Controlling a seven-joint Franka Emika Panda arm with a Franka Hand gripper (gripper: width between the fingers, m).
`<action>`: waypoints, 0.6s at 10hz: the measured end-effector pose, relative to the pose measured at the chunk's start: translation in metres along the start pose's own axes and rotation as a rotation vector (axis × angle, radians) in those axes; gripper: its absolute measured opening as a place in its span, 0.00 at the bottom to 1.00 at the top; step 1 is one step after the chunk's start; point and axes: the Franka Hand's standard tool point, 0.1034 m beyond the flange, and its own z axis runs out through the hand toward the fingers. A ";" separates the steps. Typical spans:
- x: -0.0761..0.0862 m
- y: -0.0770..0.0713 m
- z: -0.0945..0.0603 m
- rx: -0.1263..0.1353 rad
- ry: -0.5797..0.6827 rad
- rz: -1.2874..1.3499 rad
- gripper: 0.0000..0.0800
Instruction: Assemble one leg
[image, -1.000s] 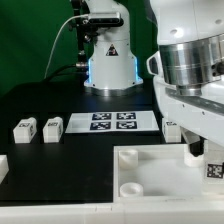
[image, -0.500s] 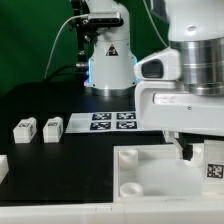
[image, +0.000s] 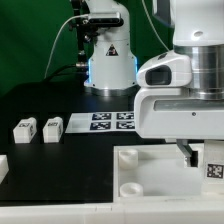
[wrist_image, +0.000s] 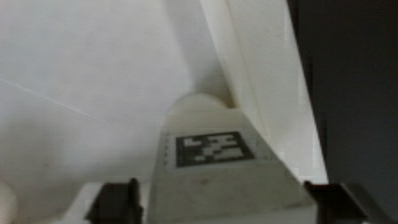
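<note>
The end effector (image: 187, 150) stands low over the large white tray part (image: 150, 175) at the exterior view's right, its dark fingertips over the tray's inside. In the wrist view a tagged white leg (wrist_image: 217, 165) lies directly between the two dark fingertips (wrist_image: 118, 200), which sit close at either flank; actual contact cannot be confirmed, so whether it is held cannot be told. The leg's long axis runs straight away from the wrist camera, tapering toward a rounded far end that meets a white wall of the tray.

Three further legs (image: 37, 129) rest on the black tabletop (image: 60, 160), well apart at the exterior view's left, beside the marker board (image: 110, 121).

Judgement: the coming move turns on the leg's axis staying in line with the end effector as it goes into the tray.
</note>
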 end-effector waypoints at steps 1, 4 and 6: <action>0.000 0.000 0.000 0.000 0.000 0.129 0.36; 0.003 0.000 -0.002 0.003 0.007 0.574 0.36; 0.003 -0.002 -0.003 0.003 0.023 1.043 0.36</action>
